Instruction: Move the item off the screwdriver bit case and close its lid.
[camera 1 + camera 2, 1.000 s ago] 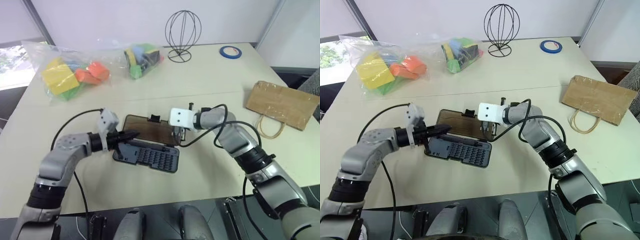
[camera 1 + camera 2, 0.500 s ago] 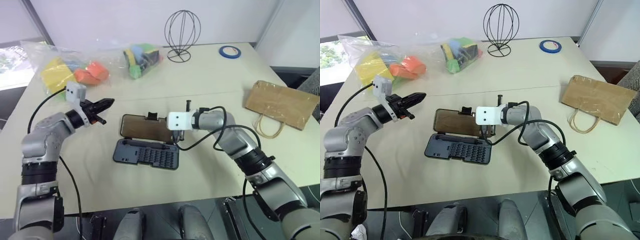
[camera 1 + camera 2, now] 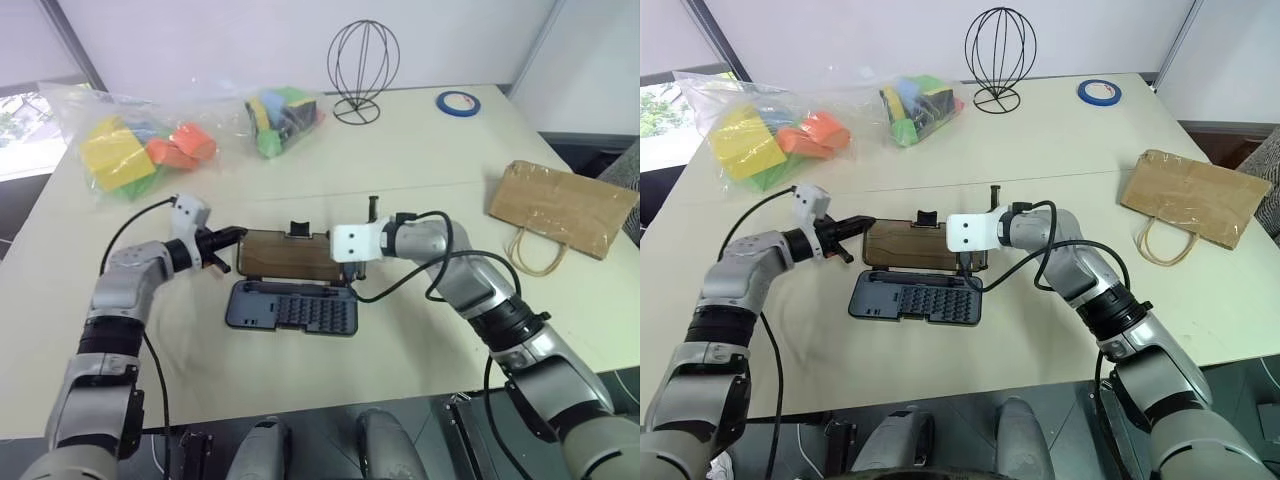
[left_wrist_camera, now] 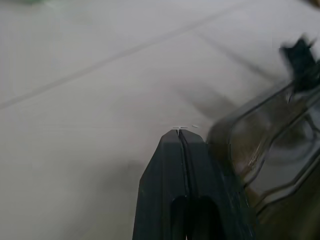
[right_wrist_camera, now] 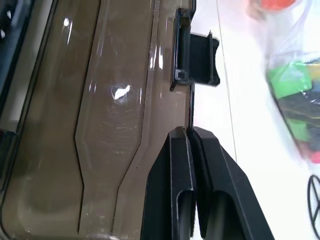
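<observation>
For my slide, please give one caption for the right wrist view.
Right hand shut on the edge of the smoky-brown lid, beside its black latch.

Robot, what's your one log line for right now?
bag: off case, on table | lid: open | right hand: shut on lid edge | left hand: shut, by lid

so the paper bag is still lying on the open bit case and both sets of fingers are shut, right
Not quite. The paper bag is not on the bit case; the left eye view shows it off on the table to the robot's right, well apart from it. The rest holds: the case is open, its lid raised, and both the left gripper and right gripper have their fingers shut.
</observation>
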You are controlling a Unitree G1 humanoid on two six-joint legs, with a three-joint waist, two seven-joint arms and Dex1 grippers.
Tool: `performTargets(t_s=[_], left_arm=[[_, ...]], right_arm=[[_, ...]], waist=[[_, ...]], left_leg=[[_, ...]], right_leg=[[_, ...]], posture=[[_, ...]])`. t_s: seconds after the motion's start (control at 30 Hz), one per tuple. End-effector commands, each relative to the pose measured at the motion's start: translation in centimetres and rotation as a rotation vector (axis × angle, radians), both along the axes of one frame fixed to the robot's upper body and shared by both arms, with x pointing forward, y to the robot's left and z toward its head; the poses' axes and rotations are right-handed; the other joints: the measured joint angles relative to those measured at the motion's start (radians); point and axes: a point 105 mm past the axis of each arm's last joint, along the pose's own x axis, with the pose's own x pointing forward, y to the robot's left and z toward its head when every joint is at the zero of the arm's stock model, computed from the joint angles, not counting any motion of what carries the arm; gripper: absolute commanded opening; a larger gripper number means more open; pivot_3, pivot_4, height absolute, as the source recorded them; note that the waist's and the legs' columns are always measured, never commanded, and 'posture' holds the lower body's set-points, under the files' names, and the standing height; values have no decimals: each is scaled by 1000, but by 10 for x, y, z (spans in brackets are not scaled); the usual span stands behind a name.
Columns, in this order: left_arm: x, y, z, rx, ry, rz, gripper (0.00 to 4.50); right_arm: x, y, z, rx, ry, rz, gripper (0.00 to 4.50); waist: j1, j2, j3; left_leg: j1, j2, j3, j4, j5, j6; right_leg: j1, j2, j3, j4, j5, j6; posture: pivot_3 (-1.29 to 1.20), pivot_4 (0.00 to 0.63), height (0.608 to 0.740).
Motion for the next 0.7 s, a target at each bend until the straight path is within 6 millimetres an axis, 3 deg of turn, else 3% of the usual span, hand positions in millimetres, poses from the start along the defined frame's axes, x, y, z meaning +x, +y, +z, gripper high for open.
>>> performTargets(t_s=[0.03,0.47,0.67,0.7], left_arm=[[6,-3,5,36,-43,-31,0],[8,-12,14,1,-83,-82,0],[8,-15,19,-11,-90,-101,0],[8,-15,20,-13,-91,-101,0]], right_arm=[[-3,5,25,43,-78,19,51],[-3,-5,25,49,-10,-35,51],[-7,-14,20,81,108,-95,2943],[-9,-14,20,94,139,-100,2943]], waist=[[1,0,0],[1,0,0],[2,0,0],[2,0,0]], left_leg=[[0,0,0,0,0,0],[0,0,0,1,0,0],[0,0,0,1,0,0],[-1,0,0,1,0,0]], right_leg=[[0,0,0,0,0,0],[0,0,-1,0,0,0],[0,0,-1,0,0,0],[0,0,-1,1,0,0]], posture=[[0,150,740],[0,150,740],[0,150,740],[0,150,740]])
